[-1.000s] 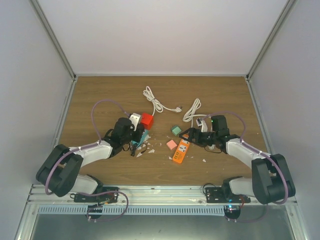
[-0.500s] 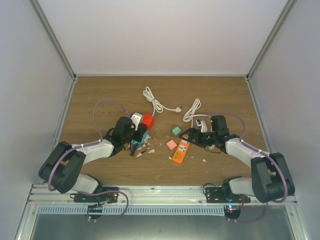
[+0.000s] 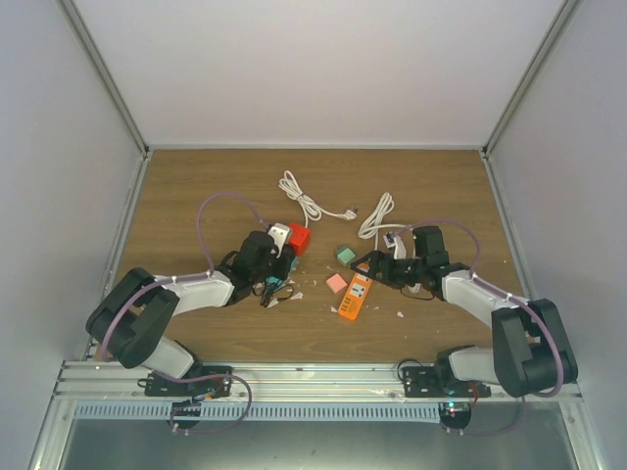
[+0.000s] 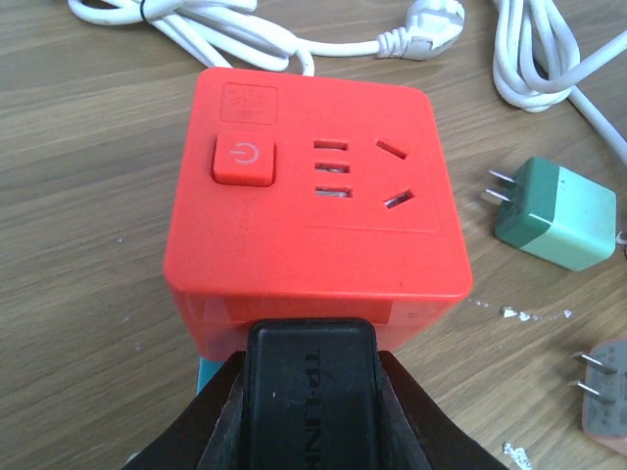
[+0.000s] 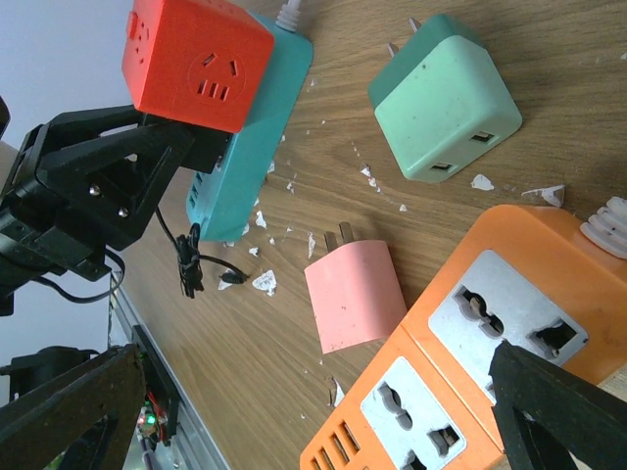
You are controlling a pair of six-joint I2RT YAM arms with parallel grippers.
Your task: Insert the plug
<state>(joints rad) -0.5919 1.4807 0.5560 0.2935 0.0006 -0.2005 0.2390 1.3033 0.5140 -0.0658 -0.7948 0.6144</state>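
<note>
Desk [image 3: 196, 323], wood-grain, walled on three sides. Red cube socket [image 4: 313, 186]: near the middle of the desk, slightly toward the left edge; the top face carries a power button and one set of slots. In the right wrist view it sits over one end of a teal power strip [image 5: 250, 147]. Black TP-Link plug [image 4: 312, 382]: clamped between the fingers of the left gripper [image 4: 312, 397], its front end against the cube's near face; whether its pins are seated cannot be told. Right gripper [image 5: 315, 357]: fingers spread wide, holding nothing, poised over the orange power strip [image 5: 470, 323], which lies right of centre and angles toward the near edge. Pink charger [image 5: 353, 299]: flat on the desk, just beside the orange strip's left side. Green charger [image 5: 446, 98]: between the cube and the orange strip, on the far side of the pink one, prongs showing. Two white cables, coiled: one [image 3: 309, 201] beyond the cube toward the far edge, its plug end loose; the other [image 3: 377, 217] to its right. White flecks [image 5: 265, 282]: scattered around the teal strip and the chargers.
</note>
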